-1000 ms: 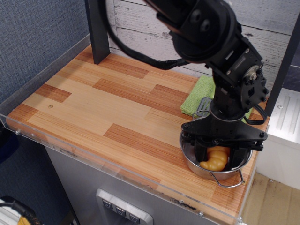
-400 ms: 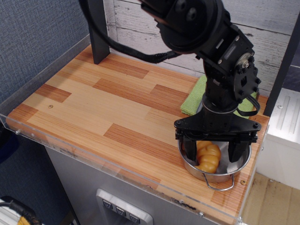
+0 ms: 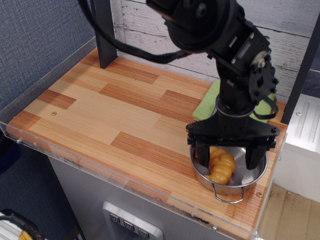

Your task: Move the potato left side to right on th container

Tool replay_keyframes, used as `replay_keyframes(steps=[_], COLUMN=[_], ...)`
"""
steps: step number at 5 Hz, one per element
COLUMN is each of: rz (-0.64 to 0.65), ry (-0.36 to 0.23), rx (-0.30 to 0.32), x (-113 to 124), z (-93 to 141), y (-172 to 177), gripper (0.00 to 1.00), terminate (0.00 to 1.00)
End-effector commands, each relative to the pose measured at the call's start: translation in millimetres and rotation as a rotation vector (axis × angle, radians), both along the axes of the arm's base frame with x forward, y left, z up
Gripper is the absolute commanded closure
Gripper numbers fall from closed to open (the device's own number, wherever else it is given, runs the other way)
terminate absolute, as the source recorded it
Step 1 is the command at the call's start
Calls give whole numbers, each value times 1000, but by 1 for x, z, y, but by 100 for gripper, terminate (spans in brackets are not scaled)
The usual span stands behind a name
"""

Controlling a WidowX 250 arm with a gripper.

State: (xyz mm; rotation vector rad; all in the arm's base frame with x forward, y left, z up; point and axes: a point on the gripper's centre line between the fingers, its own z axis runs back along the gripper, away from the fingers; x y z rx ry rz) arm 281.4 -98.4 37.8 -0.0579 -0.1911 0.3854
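Note:
The potato [image 3: 220, 165], a glossy orange-yellow ridged toy, lies inside the container [image 3: 248, 180], a round shiny steel pan with thin wire loop handles, at the table's front right. My gripper [image 3: 228, 155] hangs just over the pan with its two black fingers [image 3: 201, 153] spread wide. The potato sits near the left finger, free of both fingers. The gripper is open and holds nothing.
A green folded cloth [image 3: 209, 103] lies behind the pan, partly hidden by the arm. A black post [image 3: 104, 31] stands at the back left. The wooden tabletop [image 3: 110, 115] has a clear plastic rim along its front and left edges.
The gripper opened wide and let go of the potato, which now lies in the pan a little left of where it was. The pan shifted slightly left.

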Motion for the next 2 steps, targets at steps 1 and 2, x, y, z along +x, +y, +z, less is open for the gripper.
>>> replay_keyframes(steps=[1, 2], rz=[27, 69], ry=[-98, -138], rx=[24, 26], x=[0, 0], z=[69, 92], y=[15, 27], gripper=[0, 0], terminate=[0, 100])
